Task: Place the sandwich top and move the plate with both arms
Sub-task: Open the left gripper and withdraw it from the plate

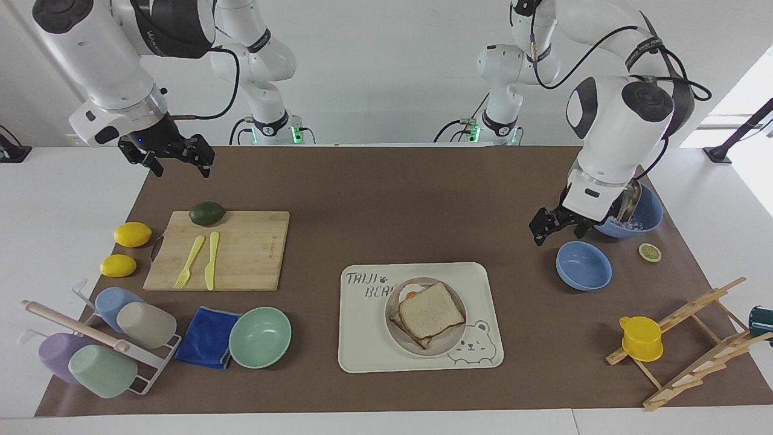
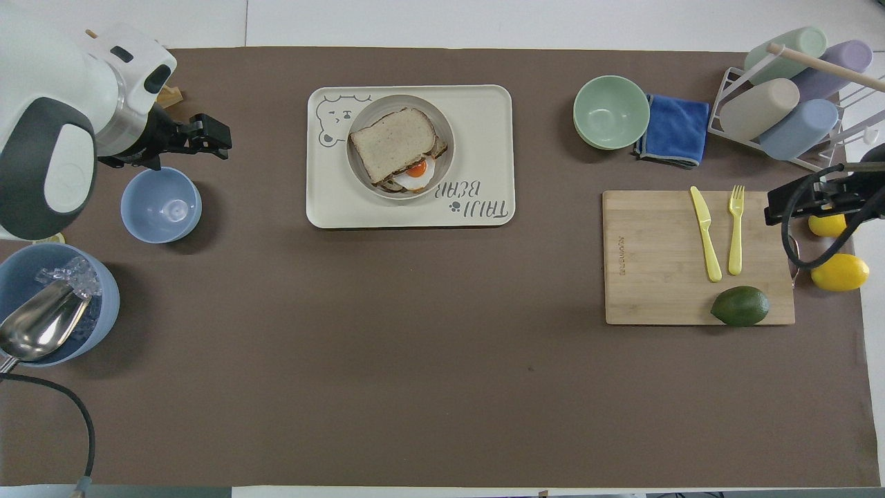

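Observation:
The sandwich top (image 1: 430, 309) (image 2: 394, 135) lies flat on the egg slice, whose fried egg (image 2: 415, 169) peeks out from under it. Both rest on the plate (image 1: 450, 343) (image 2: 446, 160), which sits on the cream bear tray (image 1: 362, 350) (image 2: 484, 117). My left gripper (image 1: 555, 228) (image 2: 207, 135) is open and empty, up in the air over the mat beside the small blue bowl (image 1: 583, 264) (image 2: 161, 205), well clear of the tray. My right gripper (image 1: 176, 162) (image 2: 774, 206) is open and empty, waiting above the mat's corner near the cutting board.
A cutting board (image 1: 241, 254) holds an avocado (image 1: 207, 212), a yellow fork and a knife. Two lemons (image 1: 131, 234) lie beside it. A mint bowl (image 1: 259, 336), blue cloth and cup rack (image 1: 96, 338) stand at the right arm's end. A large blue bowl with scoop (image 1: 634, 211), wooden rack and yellow cup (image 1: 641, 338) stand at the left arm's end.

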Robot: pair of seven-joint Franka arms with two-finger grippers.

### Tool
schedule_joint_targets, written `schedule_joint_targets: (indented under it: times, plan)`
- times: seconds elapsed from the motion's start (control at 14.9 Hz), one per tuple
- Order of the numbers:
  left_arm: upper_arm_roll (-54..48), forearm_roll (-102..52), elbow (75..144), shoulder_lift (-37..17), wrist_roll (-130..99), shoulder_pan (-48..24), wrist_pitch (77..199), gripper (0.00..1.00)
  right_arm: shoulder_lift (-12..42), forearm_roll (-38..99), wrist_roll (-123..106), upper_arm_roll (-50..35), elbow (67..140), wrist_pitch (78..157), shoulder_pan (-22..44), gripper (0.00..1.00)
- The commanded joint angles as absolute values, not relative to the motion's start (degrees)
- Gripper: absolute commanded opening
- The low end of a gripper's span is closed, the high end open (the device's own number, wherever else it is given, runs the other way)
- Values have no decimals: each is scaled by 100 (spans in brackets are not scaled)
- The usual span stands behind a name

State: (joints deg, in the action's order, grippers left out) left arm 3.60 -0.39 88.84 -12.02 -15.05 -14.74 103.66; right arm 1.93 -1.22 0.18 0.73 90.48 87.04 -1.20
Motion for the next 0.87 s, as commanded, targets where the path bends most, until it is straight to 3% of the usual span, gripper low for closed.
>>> schedule_joint_targets:
  times: [0.0,0.8]
  plan:
    - [352,88,9070,-625,-1301,-1389,9775,100,114,-141,-97,26,9097,8710,-193,100]
    - [299,79,9123,-159,-1362,-1319,8922,100,114,-141,-97,26,9097,8710,-193,100]
